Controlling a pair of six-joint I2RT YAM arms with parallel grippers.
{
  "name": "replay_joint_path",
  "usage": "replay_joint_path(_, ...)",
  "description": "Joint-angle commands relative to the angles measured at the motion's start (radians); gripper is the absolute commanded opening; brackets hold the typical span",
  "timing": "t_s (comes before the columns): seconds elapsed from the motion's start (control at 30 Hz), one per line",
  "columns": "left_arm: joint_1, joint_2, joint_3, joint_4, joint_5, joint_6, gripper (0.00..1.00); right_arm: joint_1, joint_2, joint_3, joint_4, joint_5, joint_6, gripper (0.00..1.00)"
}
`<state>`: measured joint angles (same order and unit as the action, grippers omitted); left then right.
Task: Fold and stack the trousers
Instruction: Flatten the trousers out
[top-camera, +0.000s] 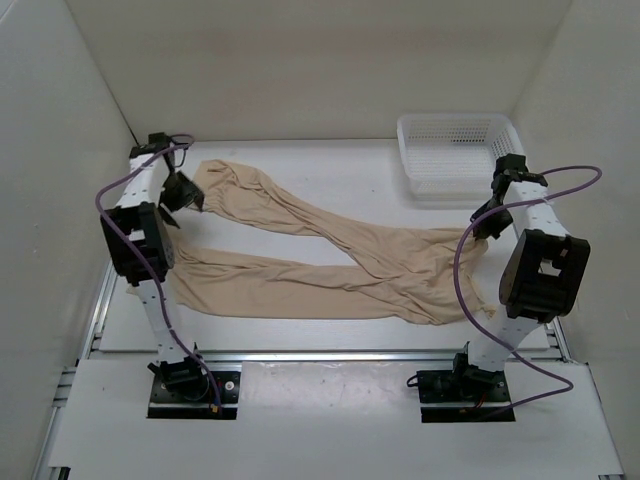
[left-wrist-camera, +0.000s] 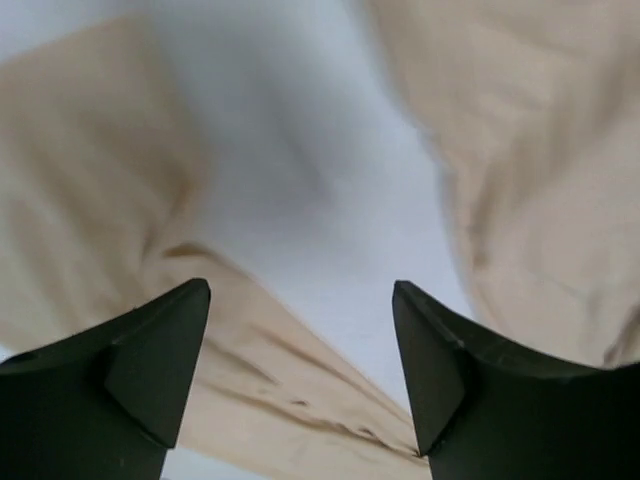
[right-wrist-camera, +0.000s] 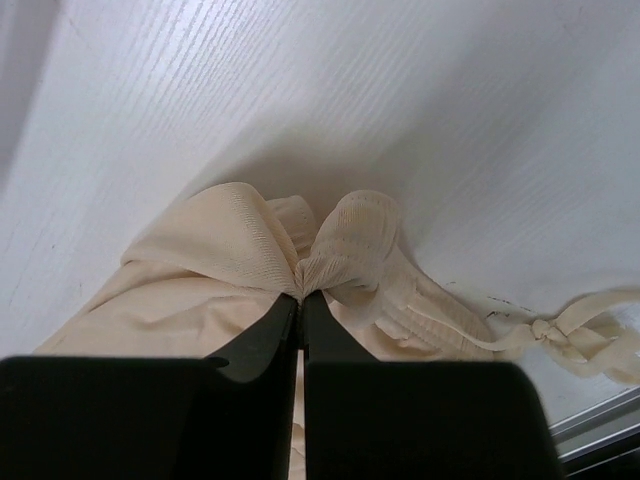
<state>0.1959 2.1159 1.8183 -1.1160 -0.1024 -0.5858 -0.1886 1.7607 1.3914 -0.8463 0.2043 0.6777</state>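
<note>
White table (top-camera: 330, 170) boxed by plain cream walls (top-camera: 300, 70).

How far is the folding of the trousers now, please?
Nothing is folded yet: the trousers lie spread out on the table. In hand: the right gripper is shut on their waistband, the left gripper is open above them. Folding and stacking are left.

Top view: from high behind the arm bases (top-camera: 190, 385), looking down and forward over the whole table (top-camera: 330, 160). Left wrist view: close above the trousers (left-wrist-camera: 540, 150) at far left, facing down. Right wrist view: close on their bunched right end. All three share the trousers.
</note>
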Motion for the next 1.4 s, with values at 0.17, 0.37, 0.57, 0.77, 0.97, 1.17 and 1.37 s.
replay_joint_path(0.17, -0.147, 0.307, 0.424, -0.09, 0.05, -0.023, 0.93, 0.003, -0.003, 0.001, 0.016, -0.037, -0.02, 0.0)
replay_joint_path(0.37, -0.156, 0.395, 0.495, -0.099, 0.05, -0.034, 0.49, 0.003, 0.006, 0.001, 0.016, -0.046, -0.02, 0.0)
replay_joint_path(0.57, -0.156, 0.29, 0.307, -0.12, -0.066, -0.034, 0.11, 0.003, 0.006, 0.001, 0.016, -0.055, -0.029, 0.0)
replay_joint_path(0.77, -0.096, -0.048, -0.11, 0.01, -0.122, 0.012, 0.11, -0.006, -0.04, -0.057, 0.016, -0.045, -0.038, 0.0)
replay_joint_path(0.97, -0.095, -0.171, -0.196, -0.008, -0.112, 0.049, 0.6, -0.006, -0.07, -0.12, 0.027, -0.032, -0.056, 0.0)
replay_joint_path(1.17, -0.105, -0.058, 0.119, -0.063, -0.053, 0.049, 0.92, -0.006, -0.098, -0.13, 0.036, -0.011, -0.056, 0.03)
replay_joint_path(1.37, -0.125, 0.29, 0.59, -0.168, -0.022, 0.024, 0.75, -0.006, -0.089, -0.121, 0.036, -0.031, -0.056, 0.03)
